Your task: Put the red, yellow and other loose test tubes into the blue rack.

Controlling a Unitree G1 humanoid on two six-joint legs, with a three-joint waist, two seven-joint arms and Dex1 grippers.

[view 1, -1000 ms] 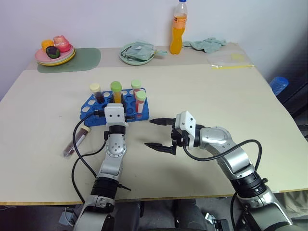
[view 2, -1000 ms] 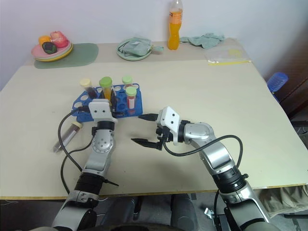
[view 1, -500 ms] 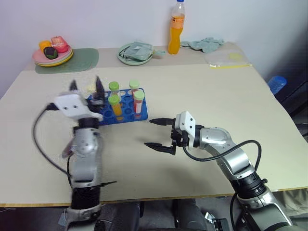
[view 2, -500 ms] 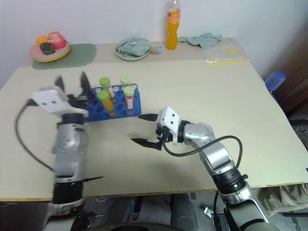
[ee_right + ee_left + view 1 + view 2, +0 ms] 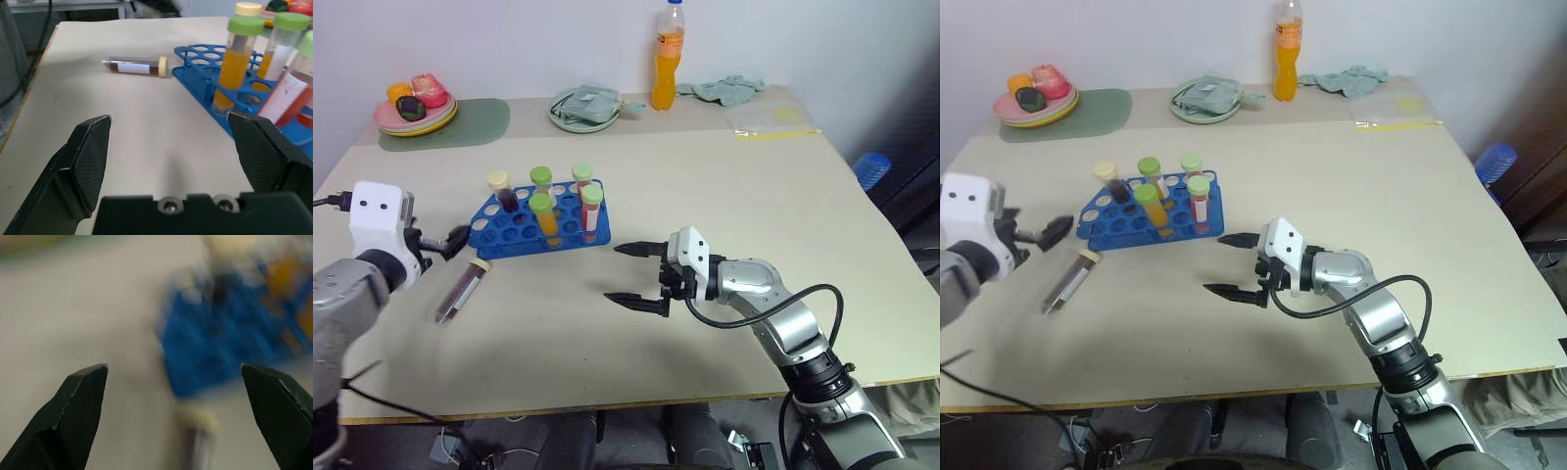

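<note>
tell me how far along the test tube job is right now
Mostly done: five capped tubes stand upright in the blue rack. Nothing is in hand: the left gripper is open beside the rack's left end, and the right gripper is open and empty over bare table. Left to do: one dark tube with a cream cap lies loose on the table in front of the rack.
</note>
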